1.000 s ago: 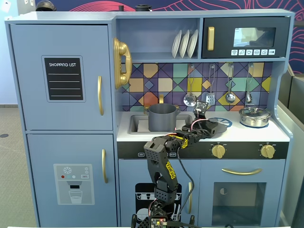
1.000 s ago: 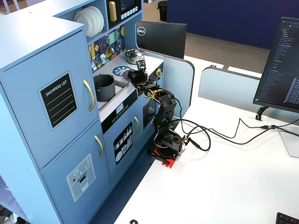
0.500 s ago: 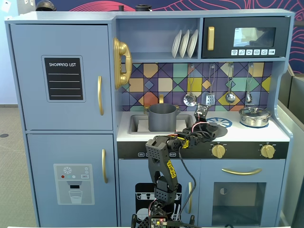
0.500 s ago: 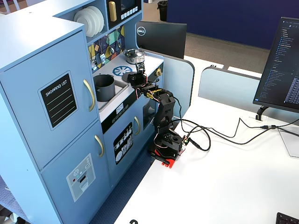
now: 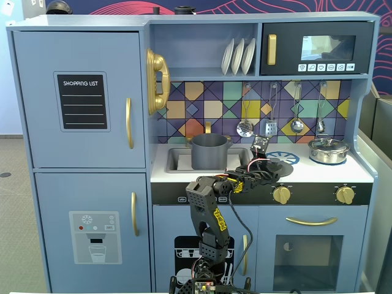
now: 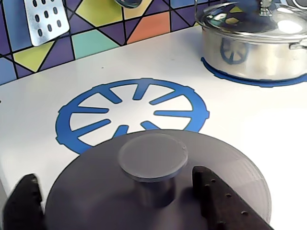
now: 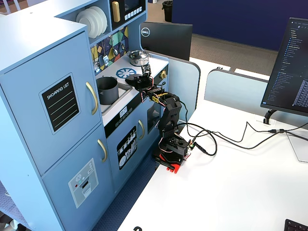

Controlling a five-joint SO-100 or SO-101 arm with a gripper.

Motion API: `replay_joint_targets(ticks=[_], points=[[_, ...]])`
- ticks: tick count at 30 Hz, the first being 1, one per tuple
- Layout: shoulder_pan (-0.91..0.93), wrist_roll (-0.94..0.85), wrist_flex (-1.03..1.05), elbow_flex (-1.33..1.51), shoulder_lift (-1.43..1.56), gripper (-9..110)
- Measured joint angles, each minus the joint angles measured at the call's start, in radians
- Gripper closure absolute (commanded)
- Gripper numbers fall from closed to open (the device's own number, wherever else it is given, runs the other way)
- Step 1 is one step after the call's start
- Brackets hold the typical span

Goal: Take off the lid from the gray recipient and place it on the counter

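The dark gray lid (image 6: 96, 191) lies flat on the white counter (image 6: 249, 139), overlapping the near edge of a blue burner print (image 6: 91, 120). My gripper (image 6: 115, 179) is open, with one black finger on each side of the lid's central knob (image 6: 152, 158) and a gap to the knob on both sides. In a fixed view the lid (image 5: 277, 166) lies right of the sink, under the gripper (image 5: 264, 160). The gray recipient (image 5: 210, 151) stands uncovered in the sink; it also shows in the other fixed view (image 7: 108, 90), left of the gripper (image 7: 139, 79).
A shiny silver pot with its lid (image 6: 254, 43) stands on the far right burner (image 5: 328, 150). Utensils (image 5: 245, 127) hang on the tiled back wall. Brass knobs (image 5: 282, 195) line the front. A slotted spatula (image 6: 45, 19) hangs at upper left in the wrist view.
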Motion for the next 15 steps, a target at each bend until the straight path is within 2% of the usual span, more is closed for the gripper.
replay_joint_targets(ticks=[15], points=[[0.031, 0.051, 0.014, -0.026, 0.087, 71]])
